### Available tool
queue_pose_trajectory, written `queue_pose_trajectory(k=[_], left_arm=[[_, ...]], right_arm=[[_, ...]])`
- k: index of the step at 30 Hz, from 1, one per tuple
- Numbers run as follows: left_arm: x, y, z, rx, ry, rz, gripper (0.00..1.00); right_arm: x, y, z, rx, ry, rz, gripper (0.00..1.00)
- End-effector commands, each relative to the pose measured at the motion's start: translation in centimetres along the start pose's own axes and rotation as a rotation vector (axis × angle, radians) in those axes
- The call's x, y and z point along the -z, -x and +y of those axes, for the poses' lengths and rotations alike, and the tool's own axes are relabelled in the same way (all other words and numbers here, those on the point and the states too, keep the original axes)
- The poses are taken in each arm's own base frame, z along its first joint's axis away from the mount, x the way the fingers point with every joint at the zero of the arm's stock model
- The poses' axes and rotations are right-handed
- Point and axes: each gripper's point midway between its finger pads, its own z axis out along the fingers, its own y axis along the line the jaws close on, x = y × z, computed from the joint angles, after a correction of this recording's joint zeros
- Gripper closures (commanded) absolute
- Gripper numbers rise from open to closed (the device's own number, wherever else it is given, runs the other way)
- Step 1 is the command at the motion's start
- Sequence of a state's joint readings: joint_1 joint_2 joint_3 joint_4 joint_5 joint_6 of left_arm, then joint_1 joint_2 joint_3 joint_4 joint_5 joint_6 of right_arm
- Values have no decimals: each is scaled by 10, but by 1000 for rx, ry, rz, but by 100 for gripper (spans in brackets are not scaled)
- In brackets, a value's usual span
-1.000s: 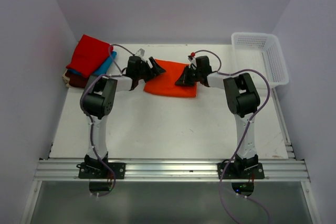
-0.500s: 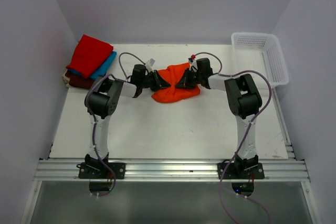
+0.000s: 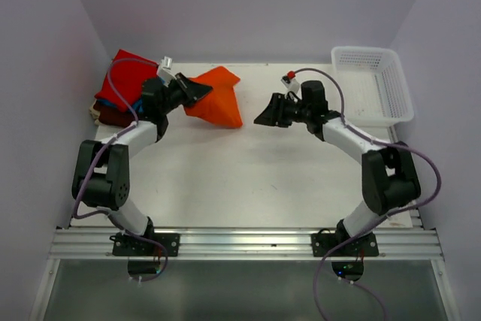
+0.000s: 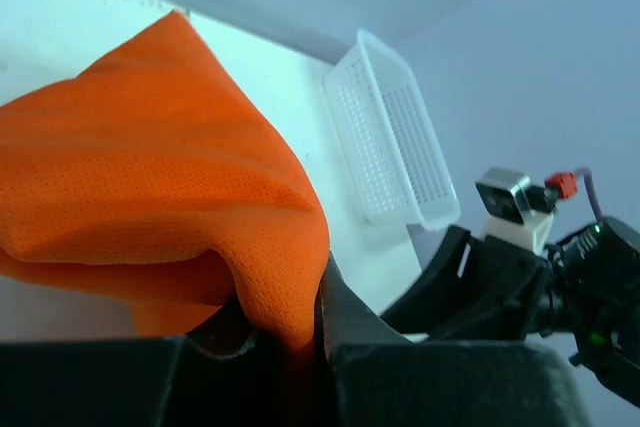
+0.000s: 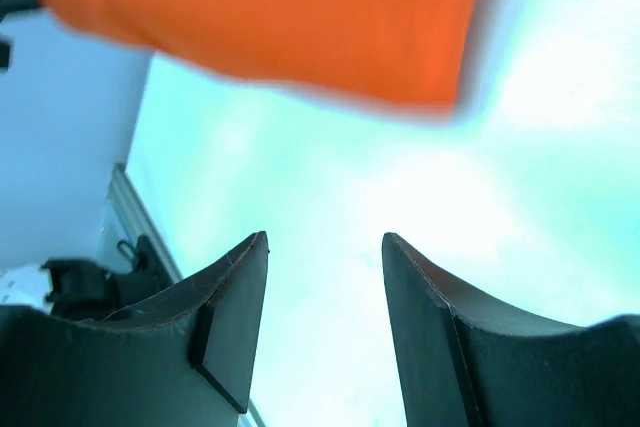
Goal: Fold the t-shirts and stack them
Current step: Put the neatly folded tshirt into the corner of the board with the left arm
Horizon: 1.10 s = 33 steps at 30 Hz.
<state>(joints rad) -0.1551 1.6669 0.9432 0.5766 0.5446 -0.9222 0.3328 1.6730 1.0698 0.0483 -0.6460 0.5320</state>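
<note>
1. The tbl (image 3: pixel 248 178): white top, plain.
2. Far-left corner: pile of folded tees (image 3: pixel 124 77), red on top.
3. Far-right corner: white mesh basket (image 3: pixel 364 51), along rt edge.
4. Nr far edge, left of ctr: orange tee (image 3: pixel 214 103); can't tell if hem touches tbl.

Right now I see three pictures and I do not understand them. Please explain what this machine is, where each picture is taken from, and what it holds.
This is a robot with two arms fixed at the near edge of a white table. One picture looks down from above; the other two come from cameras on the wrists. The left gripper is shut on a bright orange t-shirt, beside a stack of t-shirts in red, blue and maroon at the far left. The right gripper is open and holds nothing. A white basket stands at the far right corner.
</note>
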Motion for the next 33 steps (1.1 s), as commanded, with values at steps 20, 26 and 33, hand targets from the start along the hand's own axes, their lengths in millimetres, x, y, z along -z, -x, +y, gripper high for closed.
queue_pose_trajectory(k=[20, 26, 33], left_arm=[[139, 363, 124, -93, 127, -783, 100], [147, 240, 266, 276, 246, -715, 100], [153, 253, 245, 254, 187, -757, 100]], right_arm=[[95, -82, 18, 59, -116, 49, 46], [96, -85, 24, 65, -100, 80, 47], [94, -93, 19, 64, -99, 82, 47]])
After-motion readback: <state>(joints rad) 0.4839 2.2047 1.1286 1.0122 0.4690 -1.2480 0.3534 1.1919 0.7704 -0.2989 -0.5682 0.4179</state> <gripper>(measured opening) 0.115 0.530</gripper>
